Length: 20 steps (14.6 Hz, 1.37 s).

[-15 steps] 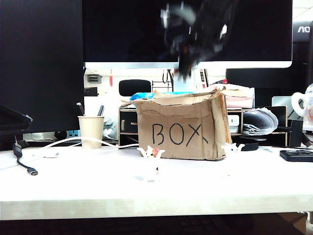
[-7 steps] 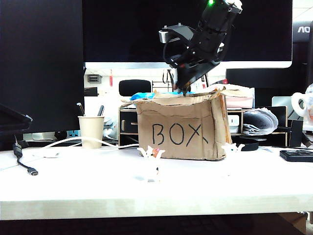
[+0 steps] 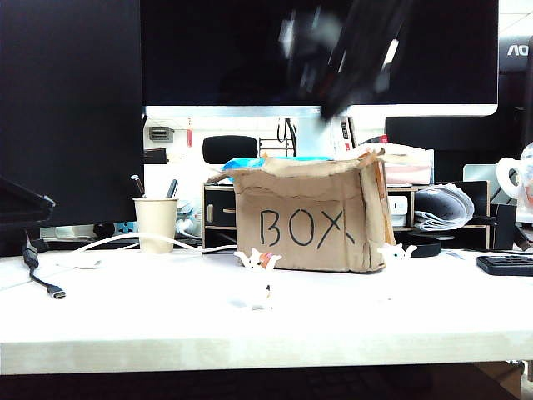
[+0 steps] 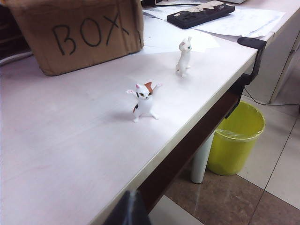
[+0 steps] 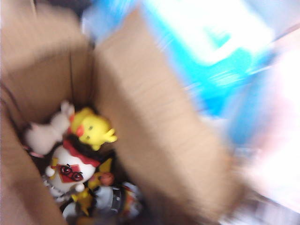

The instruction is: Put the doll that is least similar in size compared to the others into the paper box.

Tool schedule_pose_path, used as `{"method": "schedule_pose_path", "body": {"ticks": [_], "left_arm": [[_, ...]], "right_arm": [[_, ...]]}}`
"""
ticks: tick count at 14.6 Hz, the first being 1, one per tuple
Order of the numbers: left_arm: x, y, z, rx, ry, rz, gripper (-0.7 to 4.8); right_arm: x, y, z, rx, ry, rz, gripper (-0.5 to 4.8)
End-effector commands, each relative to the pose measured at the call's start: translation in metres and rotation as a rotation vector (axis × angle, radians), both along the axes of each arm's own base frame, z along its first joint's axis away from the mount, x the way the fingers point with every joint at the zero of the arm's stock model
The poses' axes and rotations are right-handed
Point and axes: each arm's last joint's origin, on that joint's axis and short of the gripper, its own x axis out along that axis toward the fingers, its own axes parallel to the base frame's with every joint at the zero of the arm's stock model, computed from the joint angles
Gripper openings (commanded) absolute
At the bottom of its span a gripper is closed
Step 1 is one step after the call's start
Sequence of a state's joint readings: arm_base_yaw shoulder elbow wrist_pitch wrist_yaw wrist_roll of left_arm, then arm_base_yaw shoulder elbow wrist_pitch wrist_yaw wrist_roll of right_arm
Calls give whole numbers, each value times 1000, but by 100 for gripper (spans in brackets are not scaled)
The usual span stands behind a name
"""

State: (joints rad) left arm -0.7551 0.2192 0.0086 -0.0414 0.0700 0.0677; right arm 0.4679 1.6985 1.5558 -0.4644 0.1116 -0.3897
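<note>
- The paper box [image 3: 310, 215] stands on the worktop [image 3: 166, 317], its handwritten front facing the exterior camera, its open top upward.
- The right gripper [image 3: 337, 62] is a dark motion-blurred shape above the box's open top, clear of the torn rim. The blur hides its fingers and the right wrist view shows none of them, so I cannot tell how far open they stand, but they hold nothing.
- The right wrist view looks down into the paper box [image 5: 154, 117], where the doll [image 5: 79, 164] lies on the bottom among several other toys, including a yellow duck-like figure [image 5: 93, 129] and a pale plush shape [image 5: 47, 133]. It is too smeared to read the doll's long axis.
- The deciding relation: the doll lies below the right gripper, inside the box walls, apart from the arm. The task looks essentially done; what remains seems to be lifting clear without catching the cardboard flaps.
- The left gripper [image 4: 129, 213] shows only as a dark tip at the worktop's near edge, well apart from the box; it is shut, holding nothing.
- Two slim cat figurines [image 4: 143, 101] [image 4: 184, 57] stand upright on the worktop in front of the box, untouched; the right arm is the nearer one to the box.
</note>
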Motion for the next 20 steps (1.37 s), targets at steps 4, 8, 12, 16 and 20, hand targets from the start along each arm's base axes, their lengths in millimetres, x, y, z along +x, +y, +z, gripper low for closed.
{"method": "schedule_pose_path", "body": {"ticks": [4,8,12,16,20], "left_arm": [[0,0,1,-7,-12,-2,-5],[0,0,1,-7,-12,-2,-5],[0,0,1,-7,-12,-2,-5],[0,0,1,-7,-12,-2,-5],[-1,1,3,-21,-26,-2,-5]], "right_arm": [[-102,-51,68,35,125,-55,-8],[-162,-78,54,185,200,-66,-8],[-211,-103,29,184,239,-76,-5],[-224,-109,30,179,249,-77,-5],[-223,-109,30,183,244,-76,-5]]}}
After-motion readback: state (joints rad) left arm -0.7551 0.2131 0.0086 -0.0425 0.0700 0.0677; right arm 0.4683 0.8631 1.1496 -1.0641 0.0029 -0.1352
